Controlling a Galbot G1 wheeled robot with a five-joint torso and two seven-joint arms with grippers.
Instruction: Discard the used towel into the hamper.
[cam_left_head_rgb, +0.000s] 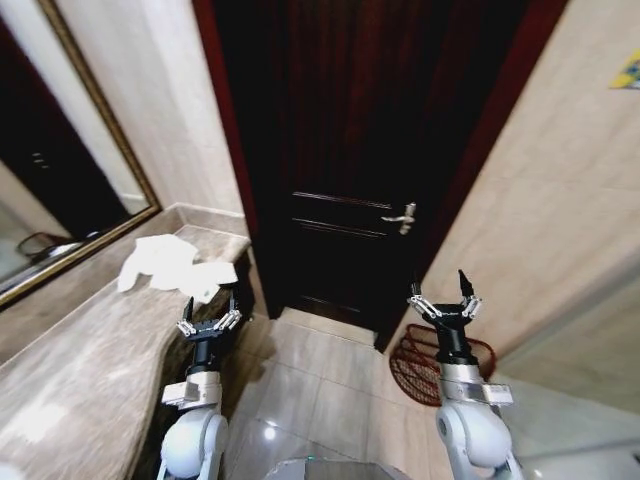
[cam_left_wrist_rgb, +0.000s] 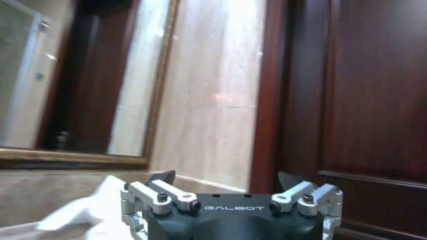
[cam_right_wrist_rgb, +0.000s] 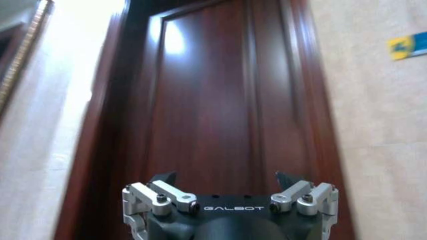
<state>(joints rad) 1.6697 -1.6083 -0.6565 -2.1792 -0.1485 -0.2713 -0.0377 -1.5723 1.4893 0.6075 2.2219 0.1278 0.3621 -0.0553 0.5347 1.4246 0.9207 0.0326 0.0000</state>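
**Towel not yet collected; both grippers empty**

The towel (cam_left_head_rgb: 165, 265) lies crumpled on the marble surface (cam_left_head_rgb: 80, 370), near its far end beside the gold-framed mirror (cam_left_head_rgb: 60, 180). One fold of it reaches close to the surface's edge. The left gripper (cam_left_head_rgb: 209, 315) is raised just in front of the towel, at the edge of the surface, fingers spread apart and holding nothing. In the left wrist view the towel (cam_left_wrist_rgb: 87, 212) sits just beyond that gripper (cam_left_wrist_rgb: 227, 182).

The right gripper (cam_left_head_rgb: 445, 298) is raised over the floor, fingers likewise apart and empty. The hamper (cam_left_head_rgb: 415, 362) stands on the floor tiles against the right-hand wall, near the dark door (cam_left_head_rgb: 350, 150), partly hidden behind the right arm.

Risks, as judged: a shallow pinch on loose cloth could take a single fold, letting the towel trail or slip off during transfer. The hamper is low and well apart from the towel, on the opposite side; a release from height or off-centre could drop the towel on its rim or the floor.
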